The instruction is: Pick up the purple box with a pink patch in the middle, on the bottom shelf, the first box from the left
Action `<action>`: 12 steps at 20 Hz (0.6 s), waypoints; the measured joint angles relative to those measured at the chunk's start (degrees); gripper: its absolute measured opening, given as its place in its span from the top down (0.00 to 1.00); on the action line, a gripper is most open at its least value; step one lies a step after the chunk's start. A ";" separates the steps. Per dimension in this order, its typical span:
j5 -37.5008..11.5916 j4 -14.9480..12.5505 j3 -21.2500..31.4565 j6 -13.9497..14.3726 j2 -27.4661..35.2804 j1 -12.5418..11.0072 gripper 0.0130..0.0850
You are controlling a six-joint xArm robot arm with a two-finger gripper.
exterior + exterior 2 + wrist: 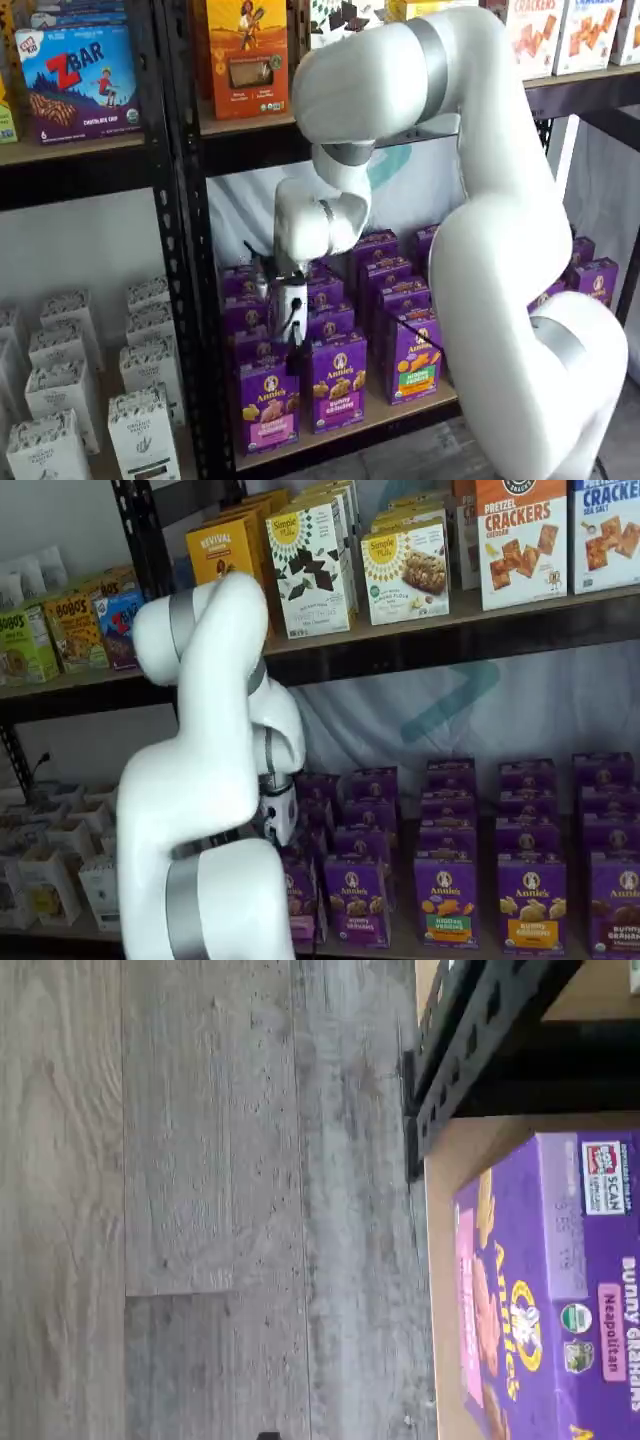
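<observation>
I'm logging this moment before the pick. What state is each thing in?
gripper: hanging above the front purple boxes, empty; finger gap not visible.
purple box: upright at the front of the bottom shelf, pink patch facing out, not gripped.
bottom shelf: stocked with rows of purple boxes.
blue-violet patch box: upright beside it.
green-orange patch box: upright, front row.

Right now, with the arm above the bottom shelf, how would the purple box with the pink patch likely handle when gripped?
The purple box is upright cardboard, so probably stiff yet crushable. Being tall and narrow, it may tip if nudged. Its neighbour box stands close, so it might get bumped.
</observation>
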 joint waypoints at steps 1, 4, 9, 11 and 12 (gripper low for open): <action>-0.35 -0.90 0.11 0.80 -0.01 -0.01 0.00; -2.09 -4.01 0.51 3.15 -0.09 -0.36 0.00; -2.44 -4.22 -0.23 3.02 0.50 -0.67 0.00; -2.50 -4.37 -0.73 3.11 0.92 -0.72 0.00; -2.49 -4.37 -1.08 3.08 1.20 -0.75 0.00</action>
